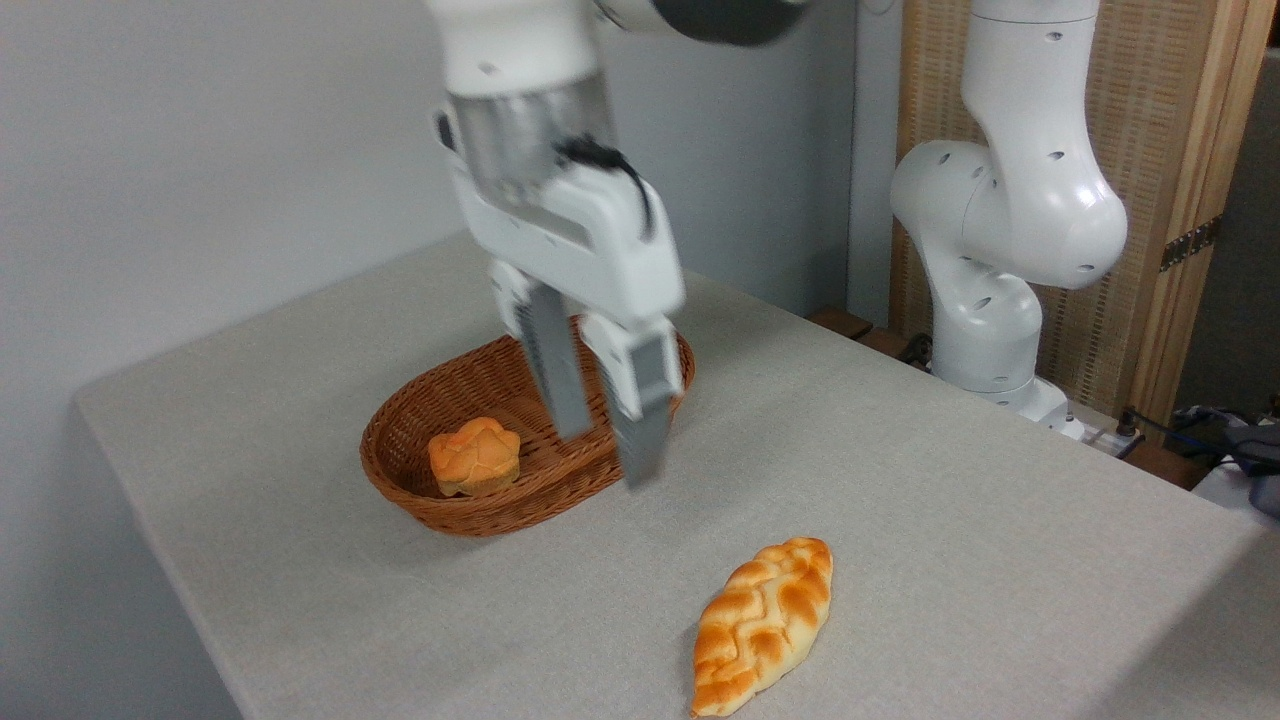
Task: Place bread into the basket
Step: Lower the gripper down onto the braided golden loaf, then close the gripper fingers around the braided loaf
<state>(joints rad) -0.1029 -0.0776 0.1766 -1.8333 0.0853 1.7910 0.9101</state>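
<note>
hovering over the basket [470, 515] with fingers parted and empty, the hand [605, 450] is hanging above the surface [950, 520]; the bread [765, 625] is lying outside, near the front edge.

A small round flower-shaped orange bun [474, 456] sits at the left, upright. A grey cloth-covered table [950, 520] fills most of the view, backed by a plain pale wall [200, 150]. At the right stands a woven screen in a light wooden frame [1170, 200] with a dark metal hinge [1190, 243]. Dark cables [1190, 425] lie near the table's far right edge.
</note>
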